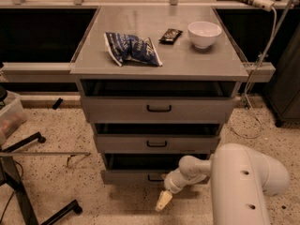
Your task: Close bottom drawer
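Observation:
The bottom drawer (126, 176) is the lowest tier of the grey three-drawer cabinet. It stands pulled out a little, with its dark tray showing above a low front panel. Its small black loop handle (154, 178) is partly hidden by my arm. My gripper (163, 201) hangs just in front of and below the drawer front, at its right half, pointing down toward the floor. My white arm (243, 182) comes in from the lower right.
The middle drawer (157, 143) and top drawer (158, 108) also stand slightly open. On the cabinet top lie a blue chip bag (131, 48), a dark snack bar (170, 35) and a white bowl (204, 33). A black chair base (28, 191) stands at the left on the speckled floor.

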You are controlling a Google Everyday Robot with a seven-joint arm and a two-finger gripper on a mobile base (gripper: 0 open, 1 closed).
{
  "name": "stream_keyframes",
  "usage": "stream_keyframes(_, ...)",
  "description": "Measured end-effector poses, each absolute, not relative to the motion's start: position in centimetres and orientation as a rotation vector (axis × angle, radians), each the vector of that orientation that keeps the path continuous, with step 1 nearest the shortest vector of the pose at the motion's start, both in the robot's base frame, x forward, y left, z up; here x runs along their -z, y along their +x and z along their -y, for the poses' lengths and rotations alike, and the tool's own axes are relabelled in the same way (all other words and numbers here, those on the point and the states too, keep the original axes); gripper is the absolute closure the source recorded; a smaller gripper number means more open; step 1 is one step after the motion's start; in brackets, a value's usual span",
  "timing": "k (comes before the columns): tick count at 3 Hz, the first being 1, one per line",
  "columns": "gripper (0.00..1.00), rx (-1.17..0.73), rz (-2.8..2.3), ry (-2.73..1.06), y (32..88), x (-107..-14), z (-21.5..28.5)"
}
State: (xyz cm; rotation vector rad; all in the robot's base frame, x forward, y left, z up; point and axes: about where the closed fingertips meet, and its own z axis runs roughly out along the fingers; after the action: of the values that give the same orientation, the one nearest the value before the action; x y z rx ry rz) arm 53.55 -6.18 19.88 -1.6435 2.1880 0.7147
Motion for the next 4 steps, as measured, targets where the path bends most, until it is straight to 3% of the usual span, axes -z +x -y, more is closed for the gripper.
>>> stream_keyframes(4,0.00,-0.653,-2.173,-1.654,55.9,-19.3,4.7)
